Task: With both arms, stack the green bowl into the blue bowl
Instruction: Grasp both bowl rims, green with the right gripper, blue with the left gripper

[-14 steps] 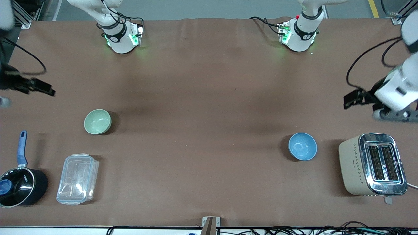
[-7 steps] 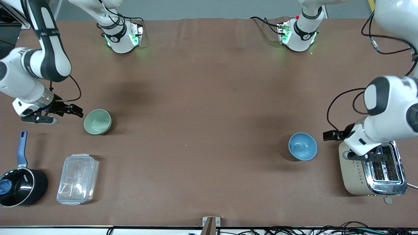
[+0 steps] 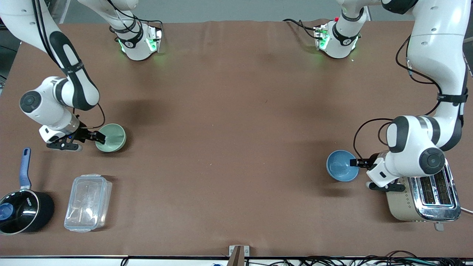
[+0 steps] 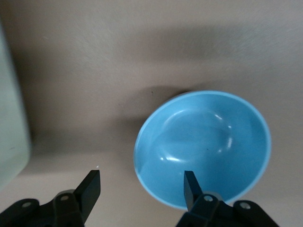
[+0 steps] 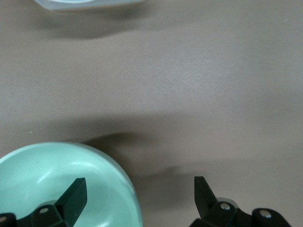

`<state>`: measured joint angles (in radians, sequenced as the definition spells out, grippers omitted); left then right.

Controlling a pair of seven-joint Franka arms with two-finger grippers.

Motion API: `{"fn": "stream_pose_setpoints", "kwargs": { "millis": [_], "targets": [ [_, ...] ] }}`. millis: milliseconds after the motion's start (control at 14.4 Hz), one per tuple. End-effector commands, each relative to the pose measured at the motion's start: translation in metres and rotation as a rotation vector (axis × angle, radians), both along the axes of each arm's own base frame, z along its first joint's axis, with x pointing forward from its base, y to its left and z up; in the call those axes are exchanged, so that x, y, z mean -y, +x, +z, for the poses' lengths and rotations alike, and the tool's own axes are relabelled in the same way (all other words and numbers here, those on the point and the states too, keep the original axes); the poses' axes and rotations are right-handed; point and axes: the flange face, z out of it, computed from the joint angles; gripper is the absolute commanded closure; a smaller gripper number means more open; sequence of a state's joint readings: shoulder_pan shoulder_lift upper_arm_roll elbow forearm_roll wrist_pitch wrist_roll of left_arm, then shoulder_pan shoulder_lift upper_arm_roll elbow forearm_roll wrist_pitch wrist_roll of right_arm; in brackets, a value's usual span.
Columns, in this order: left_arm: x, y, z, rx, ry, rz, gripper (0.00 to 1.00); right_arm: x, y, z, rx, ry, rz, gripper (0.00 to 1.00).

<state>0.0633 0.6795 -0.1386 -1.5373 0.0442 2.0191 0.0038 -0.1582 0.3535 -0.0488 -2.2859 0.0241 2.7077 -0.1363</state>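
A brown table (image 3: 236, 129) spreads before you, both arms reaching out over it. Your right gripper (image 3: 99, 137) hangs at the rim of the green bowl (image 3: 112, 137), fingers spread wide, one over the bowl's inside and one past its rim. The bowl sits toward the right arm's end, farther from the front camera than the clear lidded box (image 3: 88, 202) and black pot (image 3: 23, 210). Your left gripper (image 3: 354, 162), also spread wide, straddles the rim of the blue bowl (image 3: 340, 166), just beside the toaster (image 3: 421, 186).
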Motion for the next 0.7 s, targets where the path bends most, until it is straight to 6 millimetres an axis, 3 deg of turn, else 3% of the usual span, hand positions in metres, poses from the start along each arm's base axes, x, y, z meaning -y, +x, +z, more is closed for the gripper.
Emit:
{"fn": "stream_pose_setpoints", "kwargs": {
  "millis": [0,139,348,557,626],
  "targets": [
    [-0.002,-0.001,-0.016,0.007,0.007,-0.023,0.40,-0.019,0.000,0.000,-0.044,0.022,-0.002,0.00],
    [0.005,0.000,-0.029,0.013,0.002,-0.030,0.60,-0.026,-0.002,0.000,-0.077,0.028,0.012,0.06],
    [0.006,0.002,-0.036,0.028,-0.003,-0.031,0.95,-0.023,-0.003,0.001,-0.077,0.027,0.020,0.23],
    [0.019,0.007,-0.022,0.057,-0.015,-0.043,1.00,-0.021,-0.002,0.001,-0.070,0.022,0.040,0.42],
    [0.033,0.008,-0.013,0.071,-0.032,-0.064,1.00,-0.017,-0.003,0.001,-0.069,0.021,0.048,0.51]
  ]
}}
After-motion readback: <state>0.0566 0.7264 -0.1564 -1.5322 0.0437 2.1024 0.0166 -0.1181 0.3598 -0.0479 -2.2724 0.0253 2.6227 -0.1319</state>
